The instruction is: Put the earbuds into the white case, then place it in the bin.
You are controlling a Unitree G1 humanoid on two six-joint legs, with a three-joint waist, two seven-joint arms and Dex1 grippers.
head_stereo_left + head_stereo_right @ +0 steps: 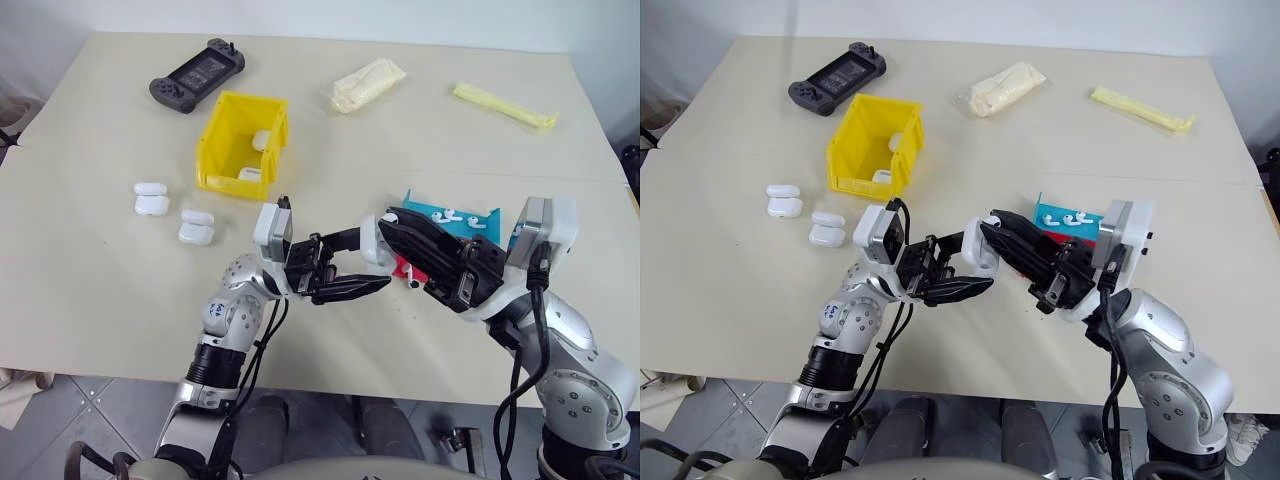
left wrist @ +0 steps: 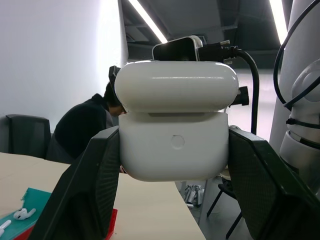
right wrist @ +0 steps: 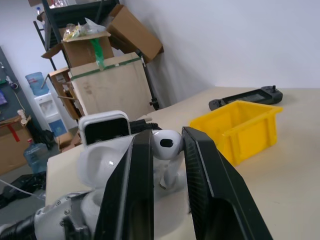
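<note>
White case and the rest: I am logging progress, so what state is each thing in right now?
white case: lid open, clamped in left gripper
earbud: pinched in right gripper, at the case
bin: upright, two cases inside
earbuds on blue tray: loose
two cases beside bin: lying closed

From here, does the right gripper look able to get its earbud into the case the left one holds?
Probably yes. The right gripper pinches an earbud right beside the open white case clamped in the left gripper, with nothing between them.
</note>
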